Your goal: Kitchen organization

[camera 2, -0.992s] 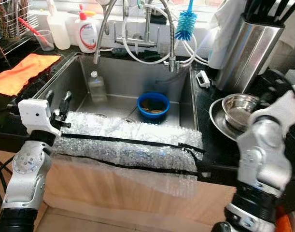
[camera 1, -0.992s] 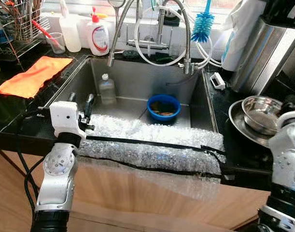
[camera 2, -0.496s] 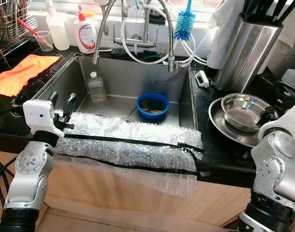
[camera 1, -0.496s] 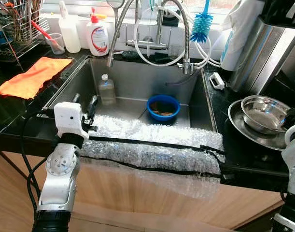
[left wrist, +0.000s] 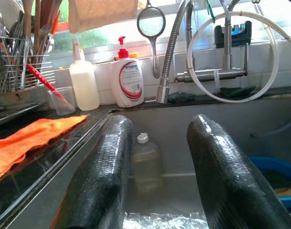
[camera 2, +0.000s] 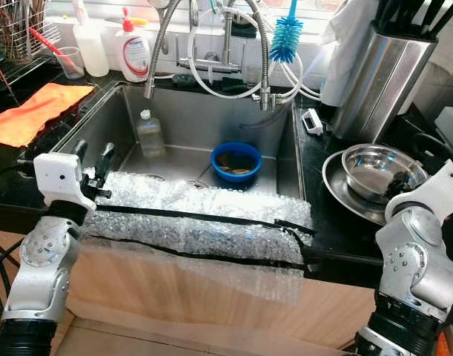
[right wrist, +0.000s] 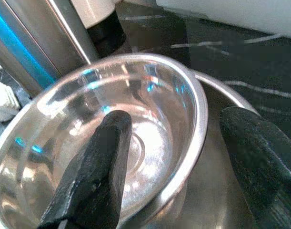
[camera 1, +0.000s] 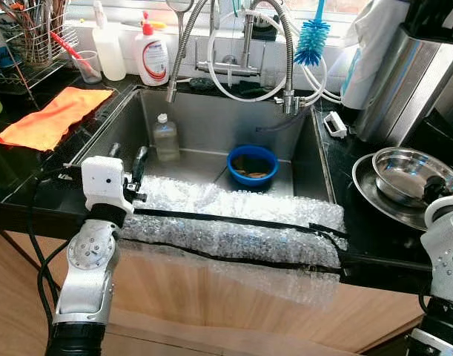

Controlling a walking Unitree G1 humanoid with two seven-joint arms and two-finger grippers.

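Right wrist view has the right gripper [right wrist: 171, 157] spread wide over the steel bowl [right wrist: 112, 143], one finger [right wrist: 95, 176] inside the bowl and the other outside its rim, gripping nothing. The bowl sits on a steel plate [camera 2: 337, 194] on the black counter [camera 2: 326, 230] to the right of the sink [camera 1: 211, 126], beside a tall steel utensil holder [camera 2: 382, 70]. The left gripper [camera 1: 124, 162] hovers at the sink's near left corner, fingers parted and empty, just above a sheet of bubble wrap [camera 1: 233, 230] draped over the sink's front edge. In the sink stand a blue bowl [camera 1: 251, 165], holding what may be food scraps, and a small clear bottle [camera 1: 164, 138]. An orange cloth [camera 1: 52, 117] lies on the left counter.
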